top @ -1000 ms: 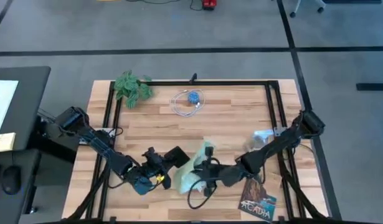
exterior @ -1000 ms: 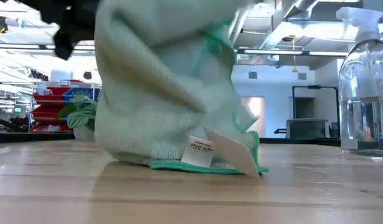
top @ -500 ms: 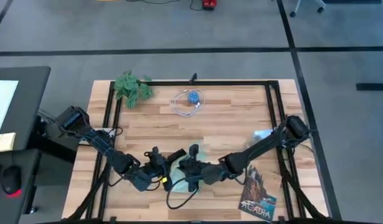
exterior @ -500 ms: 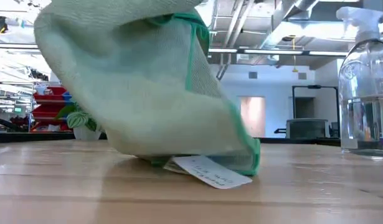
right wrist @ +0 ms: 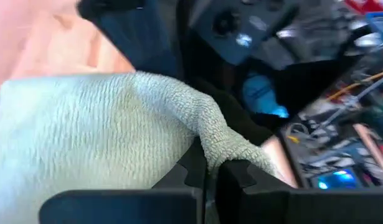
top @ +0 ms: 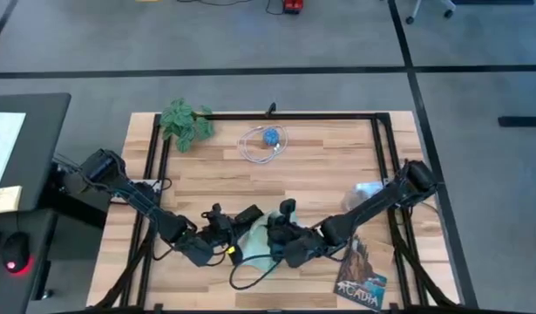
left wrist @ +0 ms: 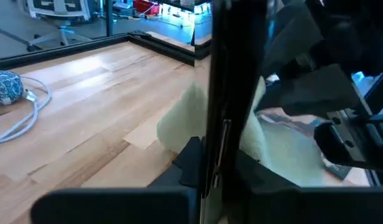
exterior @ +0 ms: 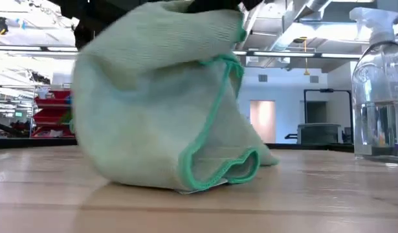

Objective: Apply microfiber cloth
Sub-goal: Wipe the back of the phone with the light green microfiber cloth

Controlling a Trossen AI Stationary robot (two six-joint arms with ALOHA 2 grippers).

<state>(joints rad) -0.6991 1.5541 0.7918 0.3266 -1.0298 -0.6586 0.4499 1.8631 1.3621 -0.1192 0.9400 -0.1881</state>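
The pale green microfiber cloth point(top: 255, 248) is bunched up near the table's front edge, its lower folds point(exterior: 186, 175) resting on the wood. My right gripper point(top: 276, 229) is shut on it from the right. Just left of it, my left gripper point(top: 230, 230) is shut on a black phone point(top: 247, 215). The left wrist view shows the phone edge-on as a thin dark bar point(left wrist: 217, 93), with the cloth point(left wrist: 191, 118) right behind it. Whether the cloth touches the phone, I cannot tell. My left gripper pinches the phone's lower end point(left wrist: 215, 146) between its two fingers, which lie against its flat faces. The phone stands upright out of the fingers, clear of the table. My right gripper pinches a gathered fold at the top of the cloth point(right wrist: 211, 144) between its two fingers, several layers together. The cloth hangs from the fold and its lower part lies on the table.
A clear spray bottle point(exterior: 380, 84) stands at the right. A leafy plant point(top: 185, 122) and a blue object with a white cable point(top: 266, 141) lie at the far side. A booklet point(top: 362, 281) lies at the near right. Black rails point(top: 294, 115) frame the table.
My right gripper has carried the cloth toward the table's left edge, up to the phone, then come back slightly right. The cloth has bunched up; its white tag, earlier lying out on the table, is now tucked under it.
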